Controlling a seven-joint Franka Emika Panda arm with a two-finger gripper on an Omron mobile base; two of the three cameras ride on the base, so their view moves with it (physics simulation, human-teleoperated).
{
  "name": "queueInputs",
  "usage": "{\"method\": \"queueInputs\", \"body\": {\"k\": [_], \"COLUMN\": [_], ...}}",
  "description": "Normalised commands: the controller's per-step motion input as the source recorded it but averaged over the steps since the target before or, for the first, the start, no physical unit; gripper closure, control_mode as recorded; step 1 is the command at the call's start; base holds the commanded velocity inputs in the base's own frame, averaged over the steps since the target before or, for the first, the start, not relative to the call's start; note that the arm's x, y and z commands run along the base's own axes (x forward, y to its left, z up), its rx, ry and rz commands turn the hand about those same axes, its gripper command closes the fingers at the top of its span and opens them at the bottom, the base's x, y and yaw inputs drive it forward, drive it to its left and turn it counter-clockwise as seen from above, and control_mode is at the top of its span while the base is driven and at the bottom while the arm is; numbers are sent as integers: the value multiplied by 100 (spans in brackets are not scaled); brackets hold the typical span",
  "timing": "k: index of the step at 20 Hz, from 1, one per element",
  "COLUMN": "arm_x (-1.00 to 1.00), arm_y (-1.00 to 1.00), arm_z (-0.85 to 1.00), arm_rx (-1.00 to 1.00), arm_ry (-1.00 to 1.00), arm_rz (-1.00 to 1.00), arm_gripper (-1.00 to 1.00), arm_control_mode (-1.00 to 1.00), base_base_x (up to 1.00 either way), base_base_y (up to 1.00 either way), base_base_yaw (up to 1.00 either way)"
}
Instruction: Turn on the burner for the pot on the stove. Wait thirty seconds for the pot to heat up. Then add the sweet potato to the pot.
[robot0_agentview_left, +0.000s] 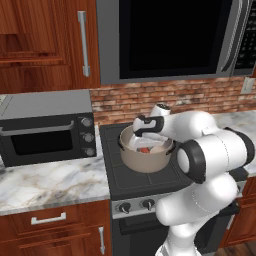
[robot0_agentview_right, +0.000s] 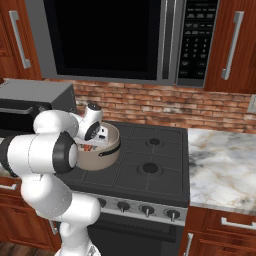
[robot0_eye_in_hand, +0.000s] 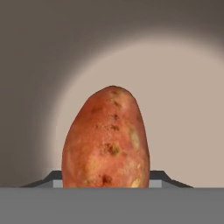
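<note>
Claw (robot0_agentview_left: 146, 145) is down inside the pot (robot0_agentview_left: 146, 161), closed on the sweet potato (robot0_eye_in_hand: 106, 139), which fills the gap between the fingers in the hand view, with the pale pot floor behind it. A bit of orange-red shows inside the pot rim in the left base view. Pot sits on the front left burner (robot0_agentview_right: 95, 172) of the stove (robot0_agentview_right: 150, 170). Toaster oven (robot0_agentview_left: 47, 127) stands on the marble worktop (robot0_agentview_left: 50, 182) left of the stove. Microwave (robot0_agentview_right: 115, 40) hangs above.
</note>
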Motion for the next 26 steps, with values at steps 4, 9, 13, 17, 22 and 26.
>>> {"method": "queueInputs", "body": {"k": [4,9,13,17,22,26], "arm_x": [11,10,4,0,0,0], "arm_y": [0,0,0,0,0,0], "arm_z": [-15,-12,-6,0,0,0], "arm_rx": [0,0,0,0,1,1], "arm_ry": [0,-3,-5,-6,-3,-1], "arm_rz": [0,0,0,0,0,0], "arm_gripper": [100,100,-100,-100,-100,-100], "arm_control_mode": [-100,-100,-100,-100,-100,-100], "base_base_x": [0,0,0,0,0,0], "base_base_y": [0,0,0,0,0,0], "base_base_yaw": [0,0,0,0,0,0]}}
